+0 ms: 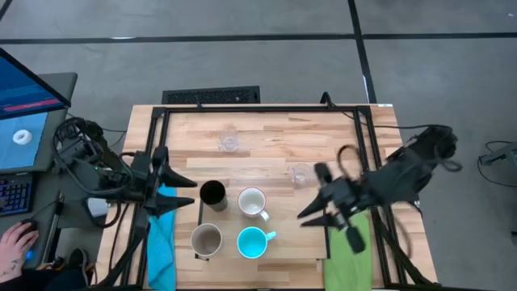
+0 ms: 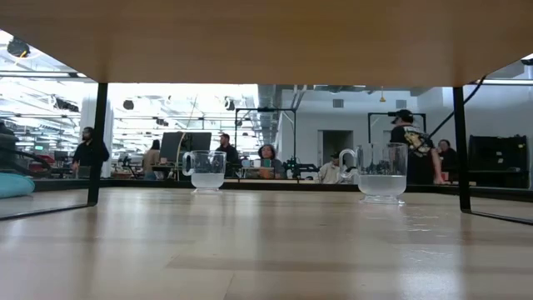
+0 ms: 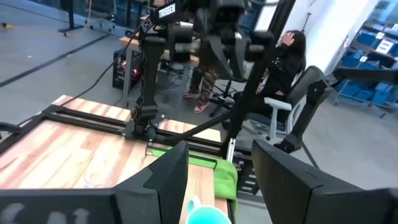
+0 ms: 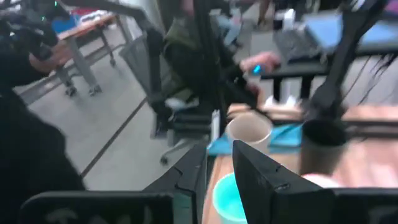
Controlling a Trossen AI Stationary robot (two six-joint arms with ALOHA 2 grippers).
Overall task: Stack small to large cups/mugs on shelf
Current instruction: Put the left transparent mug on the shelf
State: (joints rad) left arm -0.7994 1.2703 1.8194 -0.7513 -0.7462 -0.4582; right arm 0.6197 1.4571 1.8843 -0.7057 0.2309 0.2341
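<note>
Four cups clustered near front of light-wood shelf [image 1: 266, 129]: matte black tumbler [image 1: 212, 193], glossy white handled mug [image 1: 253, 202], beige-tan mug [image 1: 206, 239], bright blue handled mug [image 1: 253, 242]. Two clear glasses [image 1: 229, 143] farther back, apart. Left claw [image 1: 185, 191] spread beside tumbler; right claw [image 1: 311, 212] spread right of white mug, over tabletop [image 1: 388, 113].

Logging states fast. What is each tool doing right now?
Left tool: open, empty, beside the black tumbler.
Right tool: open, empty, beside the white mug.
</note>
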